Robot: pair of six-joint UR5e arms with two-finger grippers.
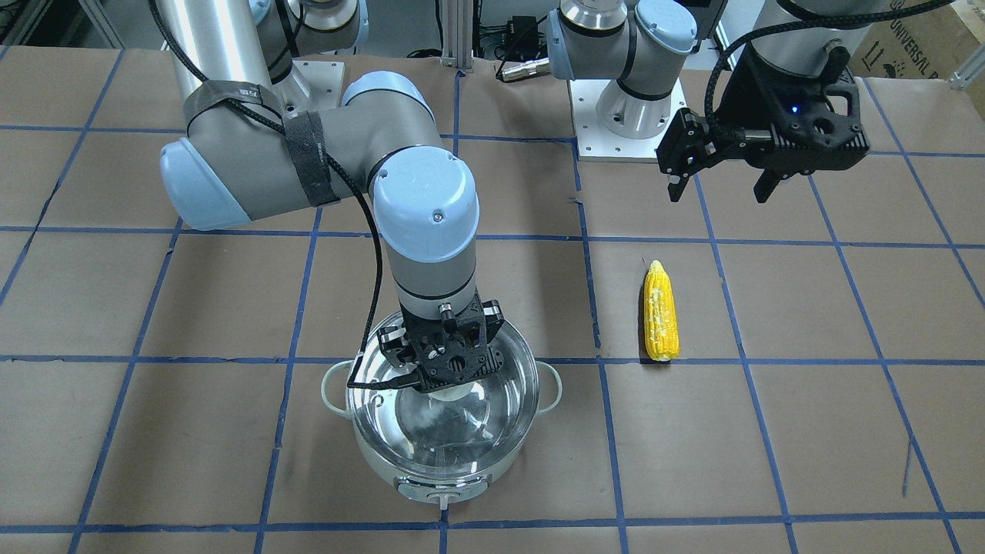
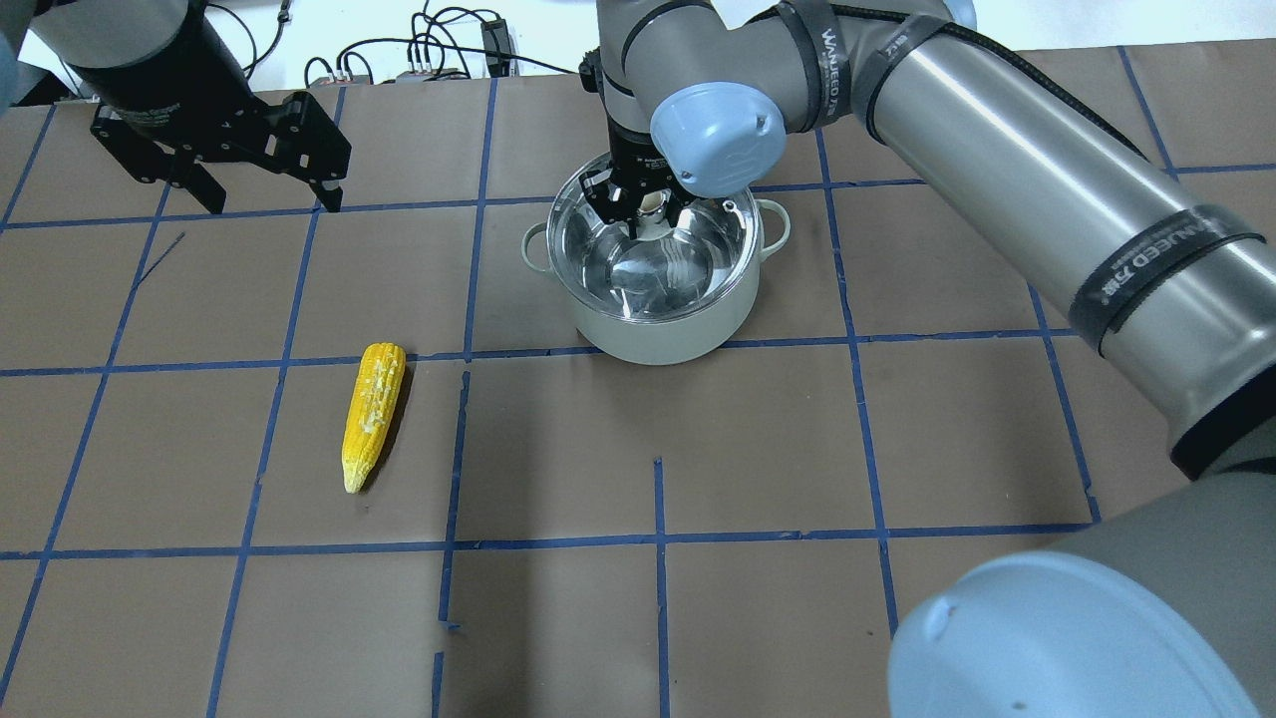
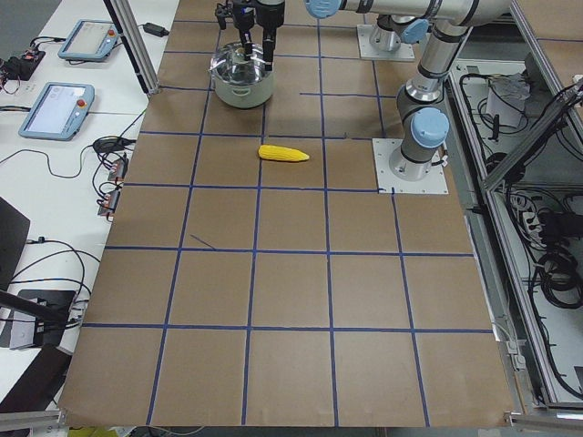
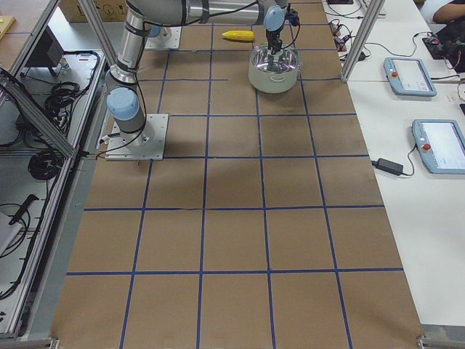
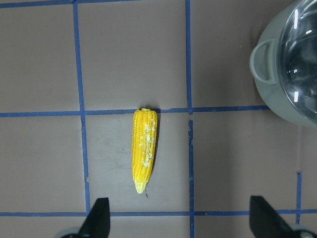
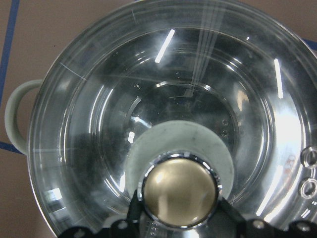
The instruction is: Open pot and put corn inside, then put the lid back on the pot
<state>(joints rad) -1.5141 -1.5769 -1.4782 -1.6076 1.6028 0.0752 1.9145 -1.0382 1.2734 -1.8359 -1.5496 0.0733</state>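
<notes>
The right hand (image 1: pixel 452 381) reaches straight down onto the pot (image 2: pixel 663 334). Its two fingers flank the knob (image 6: pixel 179 192) of the lid (image 6: pixel 163 89) and are still part open around it, not yet pinching it. The clear glass lid sits level on the pot's rim, so the pot is not yet opened. The left hand (image 1: pixel 719 192) hangs above the desk (image 2: pixel 758 469) with its fingers spread wide, holding nothing. It is no nearer the robot's base than the corn (image 2: pixel 373 414).

The corn lies flat on the desk, well apart from the pot on the left arm's side, with its pointed tip towards the robot.

Judged from this, the task is at its first step. The lid has not yet been gripped or lifted, and the corn has not been touched. Lifting the lid, dropping the corn in and putting the lid back on are all left to do.

As for room, bare brown paper shows on every side of the pot and around the corn (only blue tape lines cross it). The lid could probably be set down beside the pot without crowding anything. The pot stands towards the operators' side of the desk, and in the right-side view a metal post rises just past that edge. The right arm's bulky elbow hangs over the desk on the robot's side of the pot.
</notes>
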